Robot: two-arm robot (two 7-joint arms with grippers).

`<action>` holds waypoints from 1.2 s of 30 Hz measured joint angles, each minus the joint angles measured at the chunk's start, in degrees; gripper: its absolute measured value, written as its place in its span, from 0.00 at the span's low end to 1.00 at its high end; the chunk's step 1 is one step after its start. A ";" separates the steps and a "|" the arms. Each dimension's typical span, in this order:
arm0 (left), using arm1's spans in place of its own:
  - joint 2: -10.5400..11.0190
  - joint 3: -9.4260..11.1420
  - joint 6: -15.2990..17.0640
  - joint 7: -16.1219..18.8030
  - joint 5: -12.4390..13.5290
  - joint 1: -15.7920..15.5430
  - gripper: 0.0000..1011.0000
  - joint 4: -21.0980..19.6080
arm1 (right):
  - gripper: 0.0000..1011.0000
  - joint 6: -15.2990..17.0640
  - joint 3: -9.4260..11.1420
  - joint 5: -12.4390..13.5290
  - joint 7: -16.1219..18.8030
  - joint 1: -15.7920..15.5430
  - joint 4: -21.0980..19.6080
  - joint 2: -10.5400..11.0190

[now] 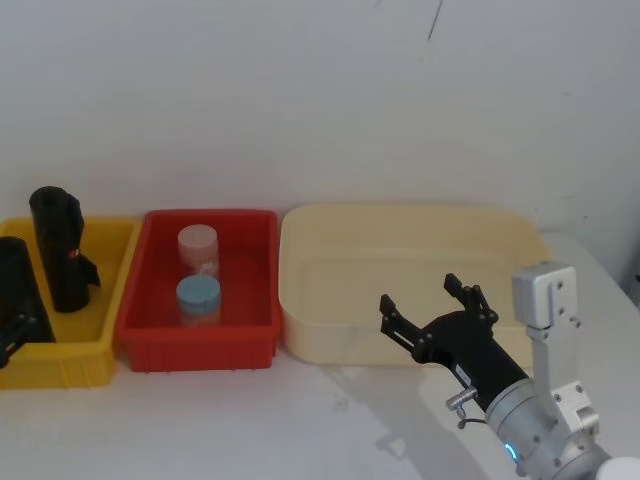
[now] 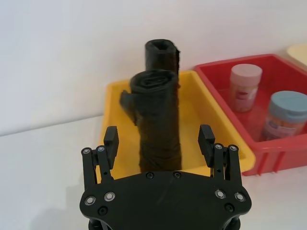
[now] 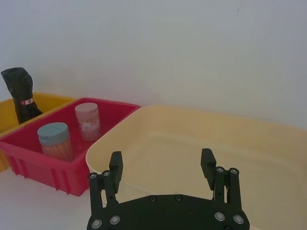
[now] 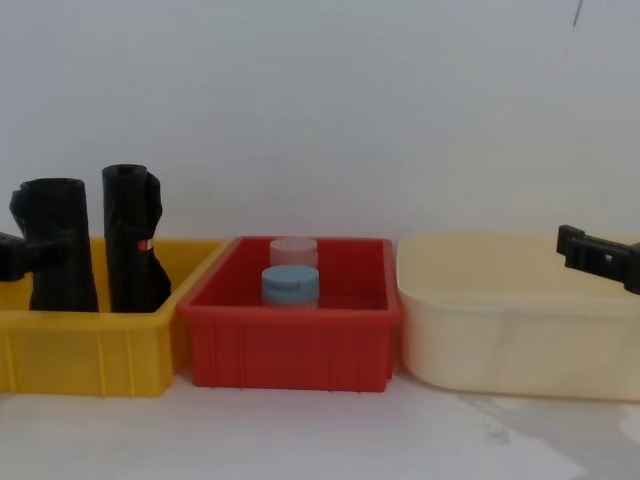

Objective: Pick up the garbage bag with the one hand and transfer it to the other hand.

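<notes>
At the far left a yellow bin (image 4: pixel 90 350) sits on the white table (image 1: pixel 300 420) and holds two black rolls standing upright. The garbage bag (image 4: pixel 65 230), a plain wrinkled black roll, stands in the left part of this bin. The left gripper (image 2: pixel 159 136) is level with it and spread open. In the left wrist view its fingers (image 2: pixel 111 141) sit one on each side of the bag, with yellow bin floor showing in the gaps, so they are not pressing on it. In the chest view one finger reaches in from the left edge across the bag's middle. Just to the right of the bag, in the same bin, stands the second roll (image 4: pixel 128 230), which has a small red mark on its side. The two rolls are close together, but whether they touch cannot be told. Next along, beside the yellow bin, is a red bin (image 1: pixel 135 290) with two jars inside. A pink-lidded jar (image 1: pixel 197 245) stands at the back and a blue-lidded jar (image 1: pixel 198 298) in front of it. To the right, close beside the red bin, is a wide cream tub (image 1: pixel 420 225). The right gripper (image 1: pixel 420 293) hangs over the tub's front wall, pointing towards the back. Its fingers are spread wide with nothing between them, and a blue light glows on its wrist.
</notes>
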 joint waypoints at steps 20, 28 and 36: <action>-1.29 0.47 0.32 -2.26 0.80 -4.76 0.99 5.43 | 0.99 0.00 0.00 0.00 0.00 0.00 0.00 0.00; -1.93 1.77 -0.26 -3.32 2.45 -7.44 0.99 8.00 | 0.99 0.00 0.00 0.00 0.00 0.00 0.00 0.00; -2.41 2.72 -0.67 -3.56 4.12 -9.48 0.98 10.10 | 0.99 0.00 0.00 0.00 0.00 0.00 0.00 0.00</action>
